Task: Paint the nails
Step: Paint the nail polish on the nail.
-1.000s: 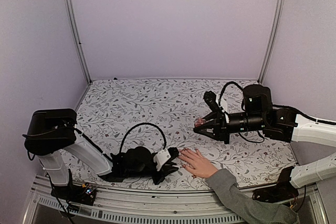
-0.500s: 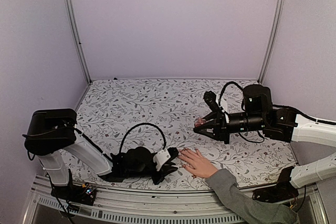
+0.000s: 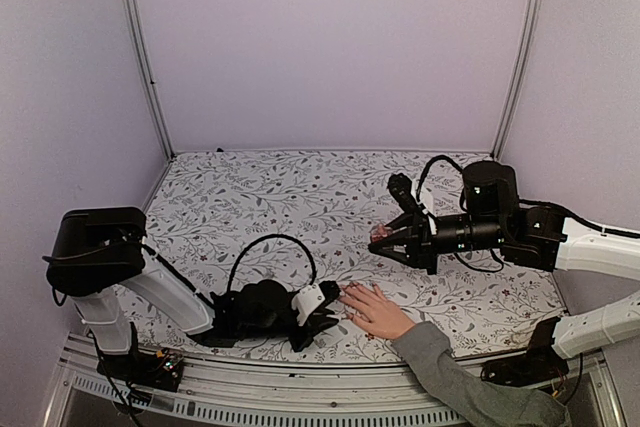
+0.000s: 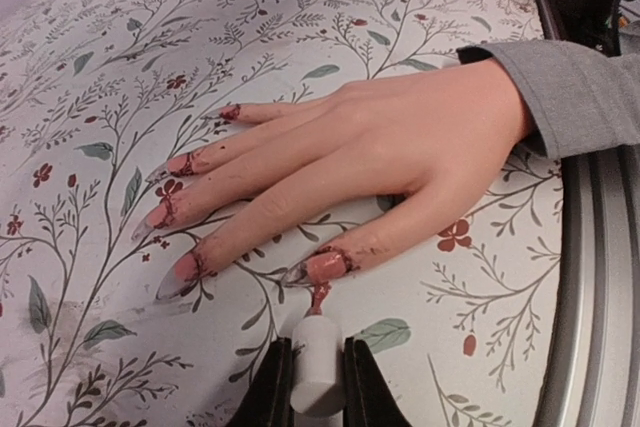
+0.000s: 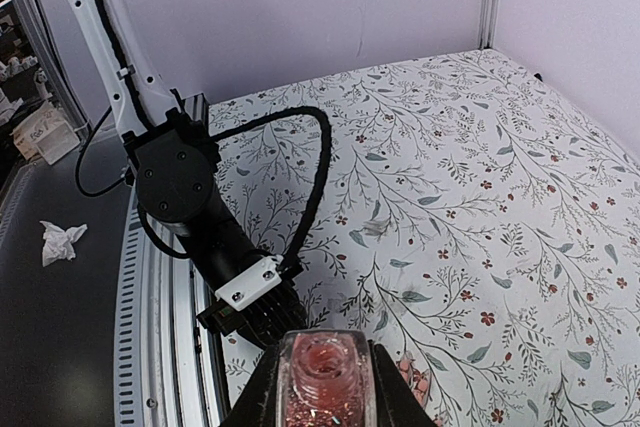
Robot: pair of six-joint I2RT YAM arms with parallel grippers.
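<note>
A light-skinned hand with a grey sleeve lies flat on the floral table, also in the top view. Its long nails carry pink polish with dark red smears at the cuticles. My left gripper is shut on a white brush cap; the brush tip touches the thumb nail. In the top view the left gripper sits at the fingertips. My right gripper is shut on an open pink glitter polish bottle, held above the table beyond the hand.
The floral table cover spans the workspace, with a metal rail at its near edge. The left arm's black cable loops over the table. A crumpled tissue lies off the table in the right wrist view.
</note>
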